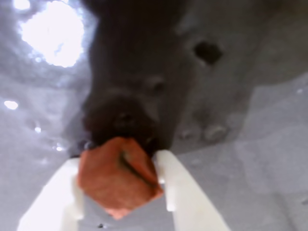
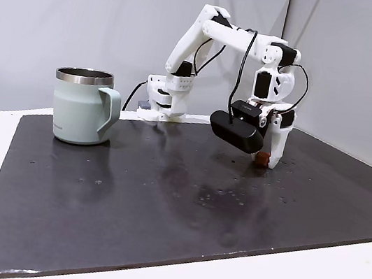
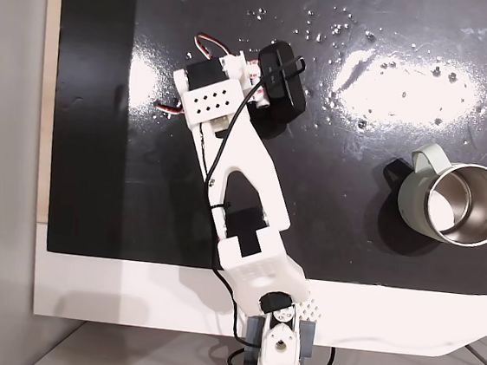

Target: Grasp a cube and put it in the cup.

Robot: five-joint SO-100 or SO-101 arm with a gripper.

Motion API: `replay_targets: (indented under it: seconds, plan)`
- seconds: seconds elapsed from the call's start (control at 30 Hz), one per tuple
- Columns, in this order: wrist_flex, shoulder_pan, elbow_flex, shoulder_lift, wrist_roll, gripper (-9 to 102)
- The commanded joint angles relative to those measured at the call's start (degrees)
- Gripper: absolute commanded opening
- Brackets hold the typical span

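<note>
Now I see my white two-finger gripper (image 1: pixel 120 192) closing on the small reddish-brown cube (image 1: pixel 118 180), low over the mat, well apart from the sage-green steel-rimmed mug (image 2: pixel 83 107), not yet ready for carrying.

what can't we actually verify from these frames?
- Cube lifted or on the mat: wrist view is blurred; in a fixed view the cube is tiny, part behind the black wrist camera.
- Gripper and cube from above: hidden under the arm.
- Mug contents: the side-on fixed view hides the inside; from above the steel inside reflects.
</note>
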Motion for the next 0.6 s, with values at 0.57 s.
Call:
replay_targets:
  seconds: [0.57]
  plan:
    - [0.4,0.1,-2.4,3.7,0.1,5]
